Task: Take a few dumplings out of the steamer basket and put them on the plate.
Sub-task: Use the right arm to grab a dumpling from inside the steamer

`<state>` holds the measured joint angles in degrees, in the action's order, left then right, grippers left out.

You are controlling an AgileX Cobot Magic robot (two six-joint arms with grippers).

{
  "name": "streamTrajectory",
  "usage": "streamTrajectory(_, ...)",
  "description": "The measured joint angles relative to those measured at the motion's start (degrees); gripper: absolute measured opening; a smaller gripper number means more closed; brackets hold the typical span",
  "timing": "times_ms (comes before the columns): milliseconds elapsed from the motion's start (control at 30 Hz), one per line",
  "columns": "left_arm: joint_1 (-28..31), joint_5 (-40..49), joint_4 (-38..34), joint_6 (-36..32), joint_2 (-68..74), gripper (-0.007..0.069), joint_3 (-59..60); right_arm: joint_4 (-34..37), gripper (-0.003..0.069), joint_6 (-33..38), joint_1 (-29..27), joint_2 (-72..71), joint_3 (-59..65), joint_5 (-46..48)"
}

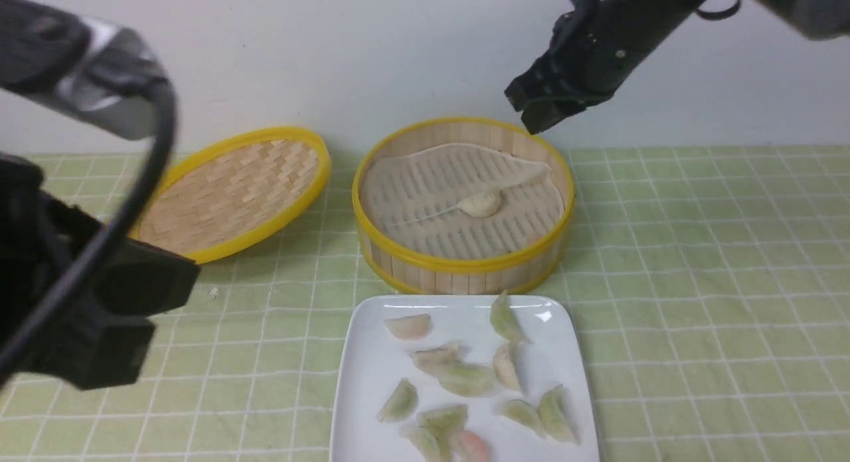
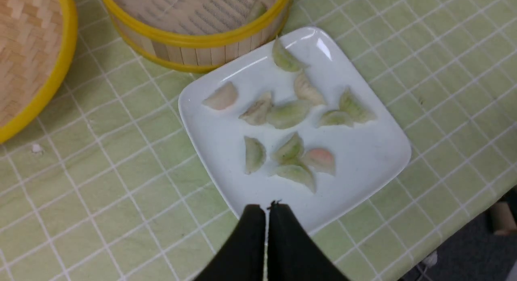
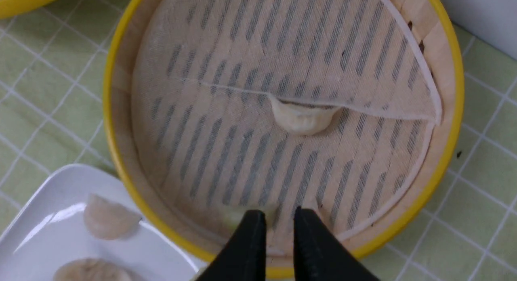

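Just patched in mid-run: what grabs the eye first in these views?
The white plate nearest the robot, scattered with pale green, white and pinkish dumplings. Behind it the yellow-rimmed basket looks nearly empty, one white dumpling in its middle tucked under a folded liner. The right claw hovers above the basket.

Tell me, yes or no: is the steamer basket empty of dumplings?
No: a creamy white dumpling lies inside the steamer basket, partly tucked under a folded edge of the liner.
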<state>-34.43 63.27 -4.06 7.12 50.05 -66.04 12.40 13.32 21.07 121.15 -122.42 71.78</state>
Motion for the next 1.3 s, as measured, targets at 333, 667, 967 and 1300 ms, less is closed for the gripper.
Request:
streamTrajectory(333,0.00,5.49,1.69,3.87,-1.91,-0.0006,0.18,-0.20,0.0308,0.00,0.00,15.64,-10.34,-1.53)
streamTrajectory(667,0.00,5.80,1.69,3.97,-0.94,-0.0006,0.23,0.91,0.0444,0.00,0.00,22.39,-11.01,-8.42)
streamTrajectory(967,0.00,6.01,2.53,3.97,-0.94,-0.0006,0.23,3.16,0.0442,0.00,0.00,24.65,-11.53,-11.76)
streamTrajectory(1300,0.00,7.28,2.77,3.97,-0.90,-0.0006,0.23,1.91,0.0381,-0.46,0.00,24.59,-14.52,-5.75)
